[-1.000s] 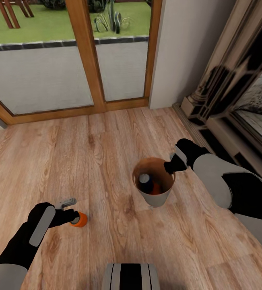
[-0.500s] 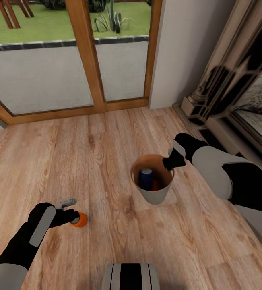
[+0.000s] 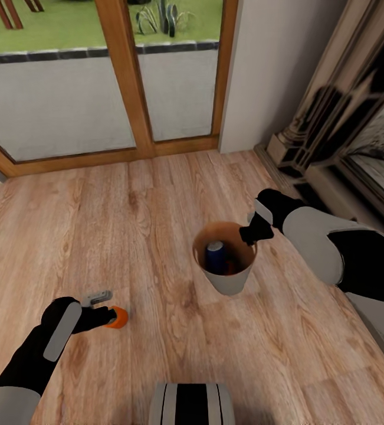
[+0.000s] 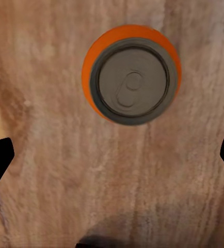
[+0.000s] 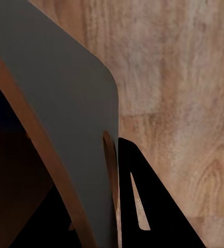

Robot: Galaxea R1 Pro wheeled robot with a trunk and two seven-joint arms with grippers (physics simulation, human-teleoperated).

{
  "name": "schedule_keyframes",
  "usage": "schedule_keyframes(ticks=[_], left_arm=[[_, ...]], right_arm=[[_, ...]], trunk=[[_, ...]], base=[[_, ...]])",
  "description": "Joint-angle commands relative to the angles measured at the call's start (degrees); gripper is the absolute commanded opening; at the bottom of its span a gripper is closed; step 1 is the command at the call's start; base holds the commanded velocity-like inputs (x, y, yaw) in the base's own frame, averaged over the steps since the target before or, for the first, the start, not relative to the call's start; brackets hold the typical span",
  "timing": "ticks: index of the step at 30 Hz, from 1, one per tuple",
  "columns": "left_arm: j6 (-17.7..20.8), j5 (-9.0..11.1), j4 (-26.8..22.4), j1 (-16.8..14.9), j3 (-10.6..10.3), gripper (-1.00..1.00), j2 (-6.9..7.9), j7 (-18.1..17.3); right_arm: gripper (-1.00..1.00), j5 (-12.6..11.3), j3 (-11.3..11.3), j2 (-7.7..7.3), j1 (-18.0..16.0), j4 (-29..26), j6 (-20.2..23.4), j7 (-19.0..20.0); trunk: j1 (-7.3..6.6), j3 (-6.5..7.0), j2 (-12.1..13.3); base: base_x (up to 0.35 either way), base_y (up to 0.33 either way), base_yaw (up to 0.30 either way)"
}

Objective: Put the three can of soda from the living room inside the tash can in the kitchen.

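Directly below left gripper (image 4: pixel 112 155), orange can (image 4: pixel 131 74)

The floor (image 3: pixel 156 195) is pale wood plank with visible grain and a matt finish, and the door frame (image 3: pixel 120 71) is warmer, smoother wood around glass. The orange can (image 4: pixel 131 77) has a dull grey metal top with a pull tab and a plain, even-coloured orange side. The bin (image 3: pixel 230 282) looks smooth and matt, pale outside and copper-brown inside, and the blue can (image 3: pixel 216 255) in it has the same grey top.
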Motion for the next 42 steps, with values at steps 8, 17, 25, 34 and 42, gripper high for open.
schedule_keyframes(ticks=[8,17,25,34,42], left_arm=[[-1.62,0.00,0.04,0.00,-0.06,1.00,0.02,0.06],[-1.89,-0.08,-0.07,0.00,-0.09,1.00,0.00,0.10],[-1.90,-0.02,-0.08,0.00,-0.09,1.00,0.00,0.06],[-1.90,-0.08,-0.13,0.00,-0.09,1.00,0.00,0.02],[-1.90,-0.09,-0.13,0.00,-0.09,1.00,0.00,0.02]], right_arm=[[-1.00,-1.05,-0.57,1.00,-1.05,0.47,0.04,0.15],[-1.00,-1.05,-0.17,1.73,-3.22,0.68,0.04,-2.81],[-1.00,-1.05,-0.23,2.00,-3.28,0.65,0.04,-4.02],[-1.00,-1.05,-0.25,1.98,-3.29,0.64,0.04,-4.11],[-1.00,-1.05,-0.30,1.94,-3.21,0.60,0.04,-4.12]], trunk=[[0.16,-1.55,-0.10],[0.16,-1.55,-0.10],[0.16,-1.55,-0.10],[0.16,-1.55,-0.10],[0.16,-1.55,-0.10]], base=[[0.000,0.000,0.000],[0.000,0.000,0.000],[0.090,0.000,0.000],[0.037,0.000,0.000],[0.008,0.000,0.000]])
